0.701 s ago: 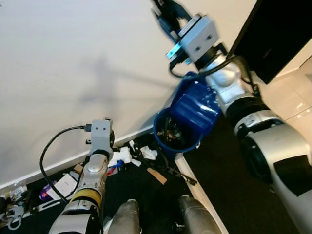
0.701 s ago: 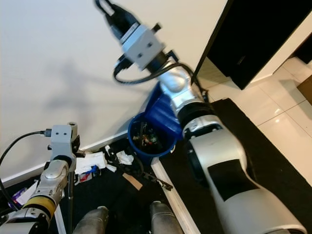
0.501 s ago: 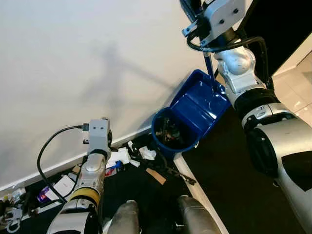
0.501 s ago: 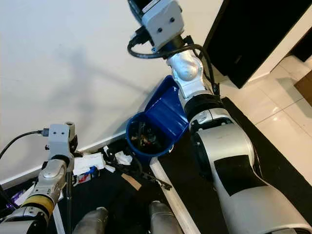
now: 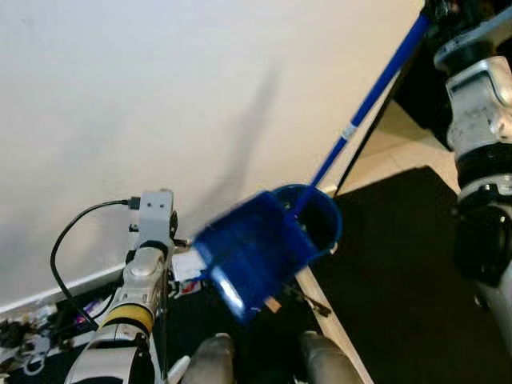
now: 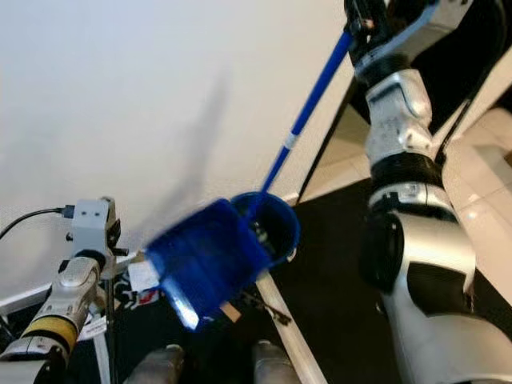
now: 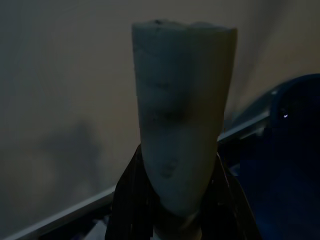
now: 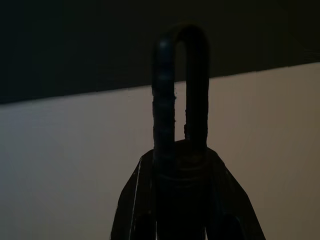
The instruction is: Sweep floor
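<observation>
A blue long-handled dustpan (image 5: 252,256) hangs tilted and blurred in front of me, above the black mat. Its blue handle (image 5: 360,112) slopes up to the upper right, where my raised right arm (image 6: 396,104) holds it. In the right wrist view my right gripper (image 8: 182,200) is shut on the handle's dark looped end (image 8: 181,85). My left arm (image 5: 144,272) stands at the lower left. In the left wrist view my left gripper (image 7: 175,210) is shut on a pale broom handle (image 7: 182,100). The broom's thin pole (image 6: 108,336) runs down beside that arm.
Litter and scraps (image 5: 24,344) lie along the white wall's skirting at the lower left. A pale strip (image 5: 336,336) edges the black mat (image 5: 400,280). Light tiles (image 5: 392,152) and a dark cabinet (image 6: 480,72) are at the right. My legs (image 5: 212,360) show at the bottom.
My right arm has swung to the right with the handle. The dustpan has tipped over and swung left, and now hides the scraps by the wall. The left arm has barely moved.
</observation>
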